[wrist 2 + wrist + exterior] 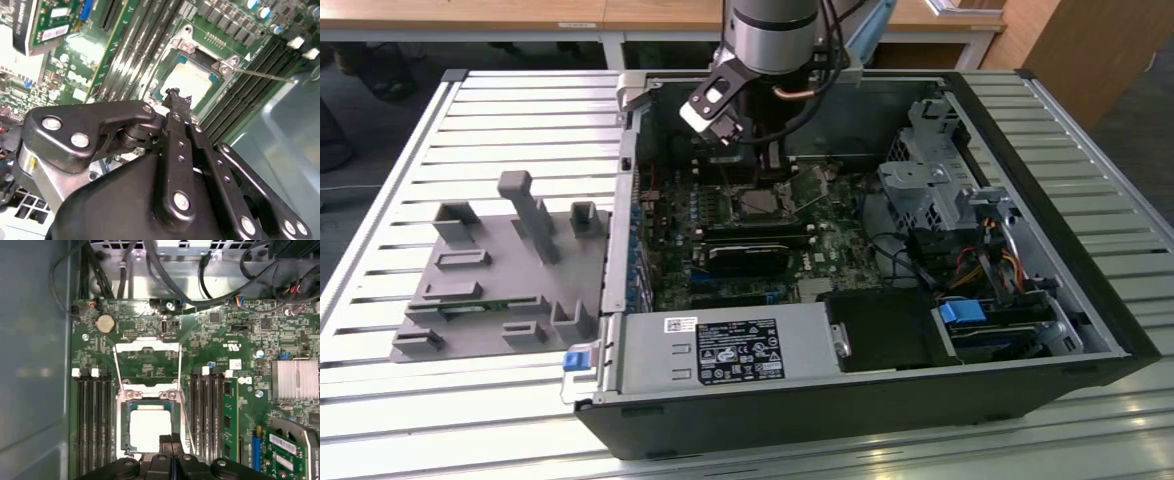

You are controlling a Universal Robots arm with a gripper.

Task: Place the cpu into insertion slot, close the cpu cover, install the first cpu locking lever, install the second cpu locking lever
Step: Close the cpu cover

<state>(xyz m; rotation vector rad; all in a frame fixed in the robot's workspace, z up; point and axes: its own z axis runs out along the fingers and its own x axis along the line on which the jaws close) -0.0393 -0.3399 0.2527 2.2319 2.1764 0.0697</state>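
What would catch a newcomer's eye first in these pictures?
The gripper reaches down into the open computer case on the slatted table, in the exterior view. In the first wrist view its shut fingertips are by the pale cpu, seated in the insertion slot on the green motherboard.

The pale silver cpu (150, 429) lies flat in the insertion slot (127, 426). The cpu cover (147, 396) is swung open from it, just above the exterior view's centre.
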